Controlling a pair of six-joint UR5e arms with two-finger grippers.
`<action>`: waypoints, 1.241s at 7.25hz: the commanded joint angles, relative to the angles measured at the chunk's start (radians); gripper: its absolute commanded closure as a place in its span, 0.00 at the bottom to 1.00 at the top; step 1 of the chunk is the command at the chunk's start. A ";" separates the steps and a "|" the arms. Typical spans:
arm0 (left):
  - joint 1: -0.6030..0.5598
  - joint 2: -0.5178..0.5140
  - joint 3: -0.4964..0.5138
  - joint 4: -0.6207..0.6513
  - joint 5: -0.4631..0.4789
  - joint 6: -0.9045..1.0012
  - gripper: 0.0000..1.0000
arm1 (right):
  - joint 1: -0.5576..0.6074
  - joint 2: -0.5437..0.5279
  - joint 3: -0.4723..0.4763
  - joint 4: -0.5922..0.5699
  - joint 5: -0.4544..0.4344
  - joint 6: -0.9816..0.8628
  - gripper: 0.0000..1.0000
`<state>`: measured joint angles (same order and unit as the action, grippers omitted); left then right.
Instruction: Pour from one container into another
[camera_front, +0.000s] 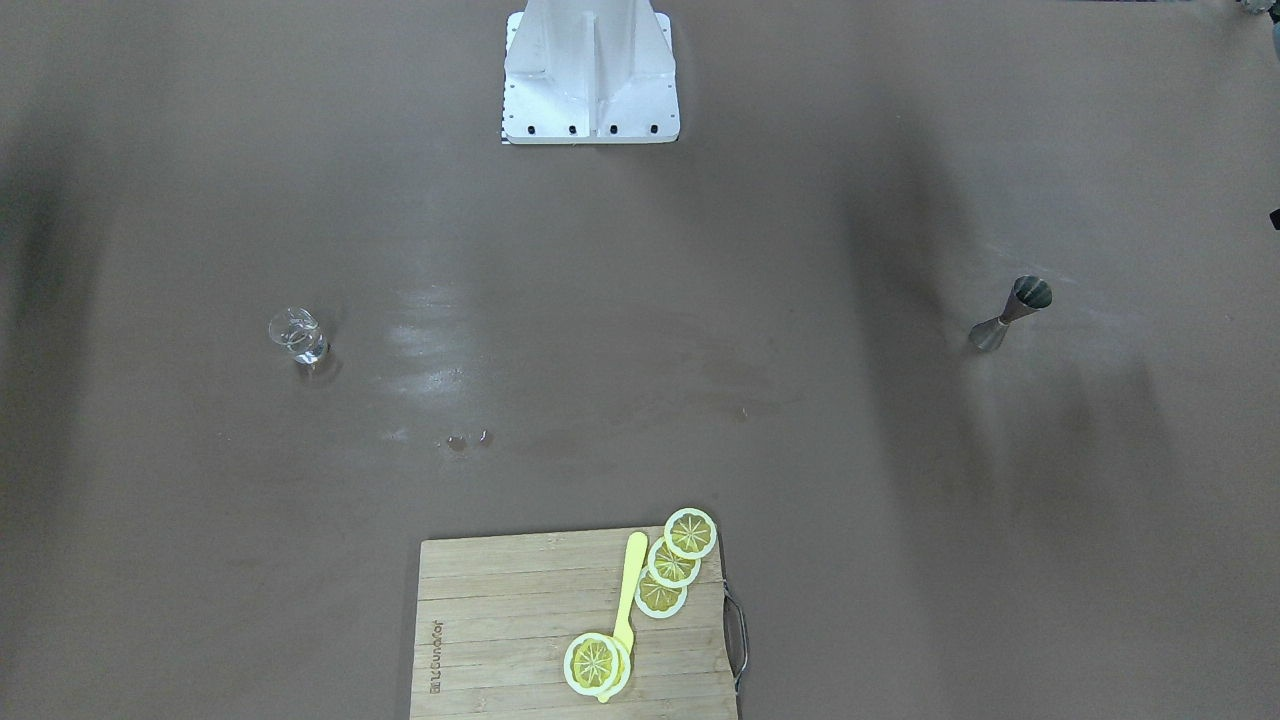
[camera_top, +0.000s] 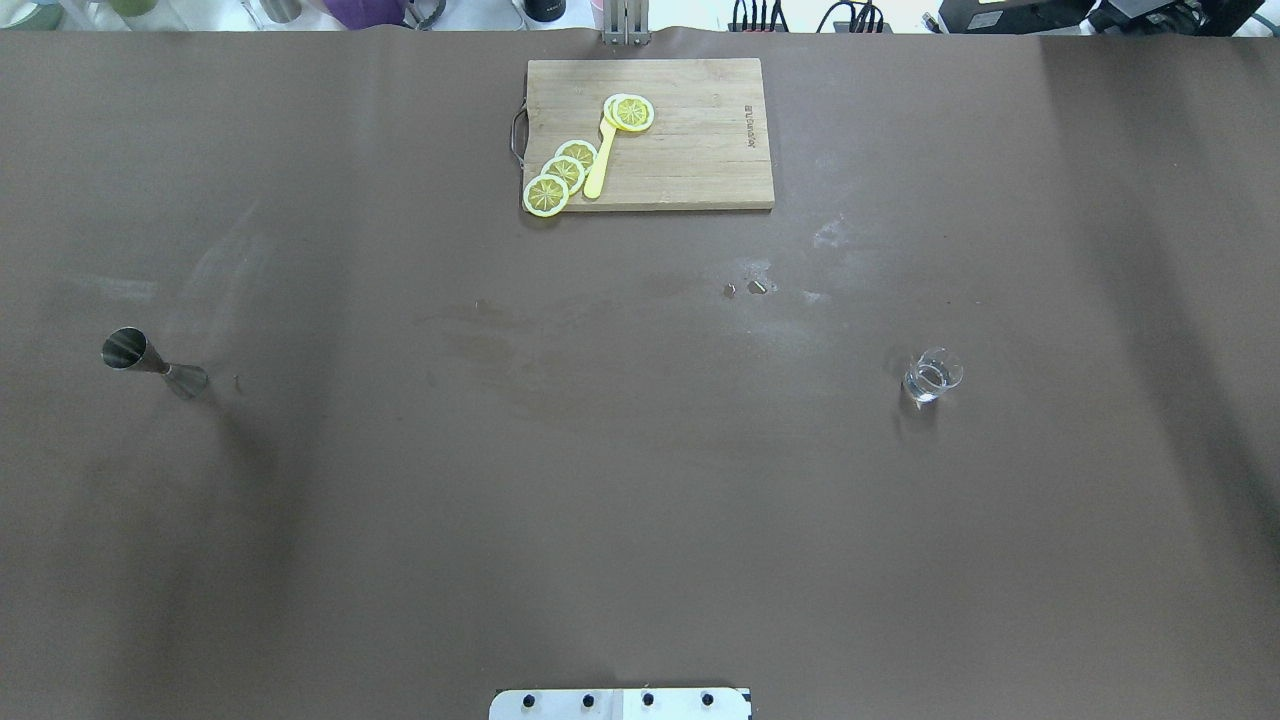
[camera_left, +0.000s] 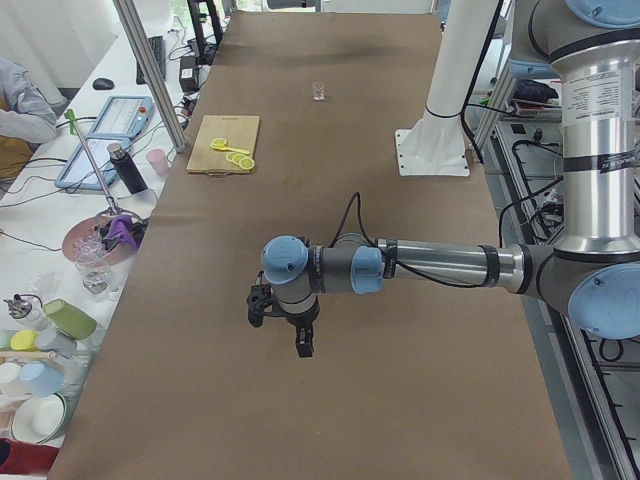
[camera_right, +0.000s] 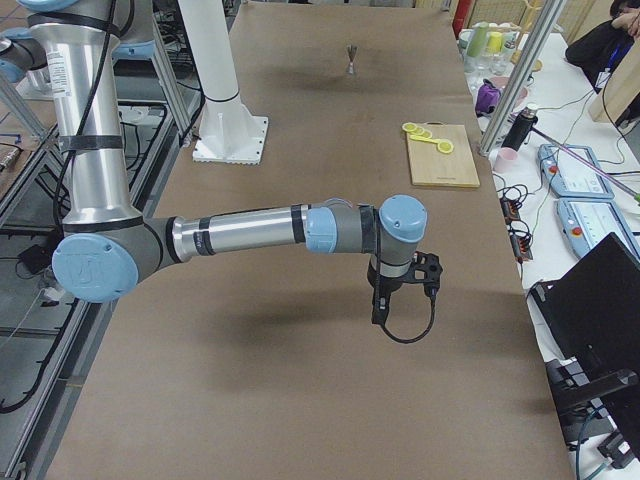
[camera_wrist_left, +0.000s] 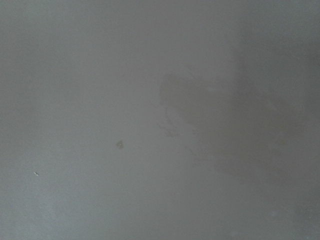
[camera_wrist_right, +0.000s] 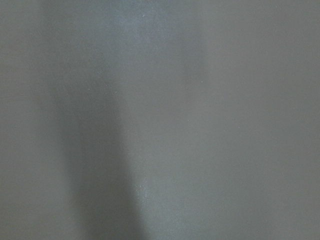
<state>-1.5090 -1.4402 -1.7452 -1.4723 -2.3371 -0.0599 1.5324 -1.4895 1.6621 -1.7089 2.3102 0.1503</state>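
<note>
1. At the table's left end, we see the left gripper (camera_left: 298, 340) hanging above the brown table (camera_top: 600, 480), pointing down. We cannot tell whether its jaws are apart or together.
2. The jigger (camera_top: 155, 365) stands upright on the table's left side, alone.
3. At the far middle edge lies a board (camera_top: 690, 150) carrying lemon slices (camera_top: 563, 172) and a yellow utensil (camera_top: 598, 170).
4. The glass (camera_top: 932, 376) stands upright on the right side, well apart from the jigger.
5. At the right end, the right gripper (camera_right: 380, 310) hangs above the table. We cannot tell how its jaws stand either.
</note>
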 joint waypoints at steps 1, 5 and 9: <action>-0.008 0.024 -0.042 0.003 0.007 -0.001 0.01 | 0.000 -0.002 0.001 0.000 0.000 0.000 0.00; -0.011 0.056 -0.057 0.004 -0.040 -0.001 0.01 | 0.000 -0.003 0.001 0.000 0.000 0.000 0.00; -0.054 0.069 -0.065 0.001 -0.097 0.000 0.01 | 0.000 -0.003 -0.004 0.000 0.000 -0.002 0.00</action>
<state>-1.5576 -1.3714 -1.8069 -1.4699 -2.4301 -0.0600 1.5324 -1.4925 1.6592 -1.7089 2.3102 0.1494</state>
